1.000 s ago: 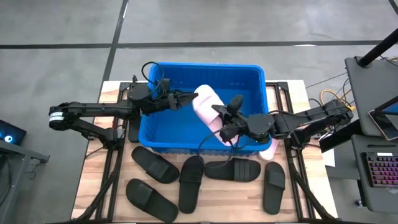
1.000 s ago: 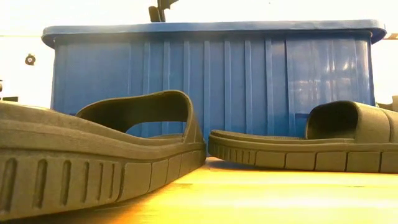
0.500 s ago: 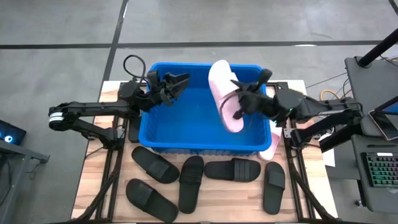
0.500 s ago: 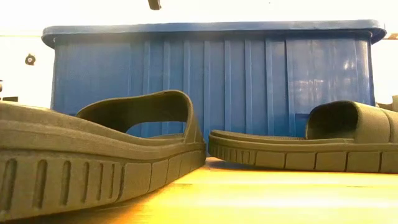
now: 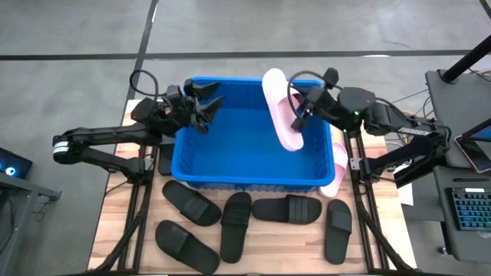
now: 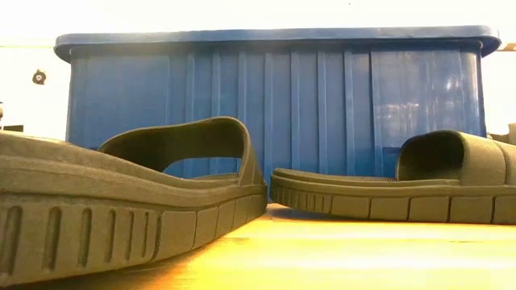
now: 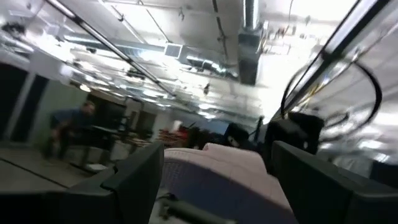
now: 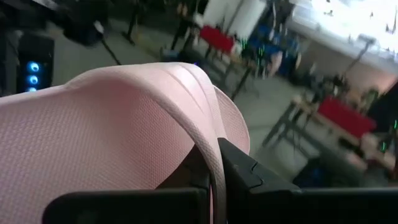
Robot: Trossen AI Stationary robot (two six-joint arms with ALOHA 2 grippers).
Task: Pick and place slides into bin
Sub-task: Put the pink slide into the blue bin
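A pale pink slide (image 5: 279, 107) hangs above the right part of the blue bin (image 5: 184, 165), held by my right gripper (image 5: 301, 116), which is shut on it. It fills the right wrist view (image 8: 112, 137). My left gripper (image 5: 207, 107) is open and empty above the bin's far left corner, pointing at the pink slide (image 7: 217, 165). A second pink slide (image 5: 336, 175) leans on the bin's right outer wall. Several black slides (image 5: 192, 203) lie flat on the table in front of the bin. The low view shows two of them (image 6: 129, 201) before the bin's wall (image 6: 282, 97). My right gripper pinches the pink slide's wide strap at its edge (image 8: 214, 163) between its two fingers. The fingers (image 5: 305, 107) come roughly level from the table's right side. The slide is lifted clear above the bin, tipped up on its side, with its length running from far to near.
The bin takes up the table's far middle. The black slides (image 5: 288, 208) fill the near strip of the wooden table (image 5: 115, 230). Dark arm frames run along both table sides. A desk with a keyboard (image 5: 468, 211) stands off the right edge.
My right gripper has risen and gone toward the table's far edge with the pink slide, which has risen higher above the bin and tipped onto its side. My left gripper has drawn back from the pink slide toward the table's left and risen.
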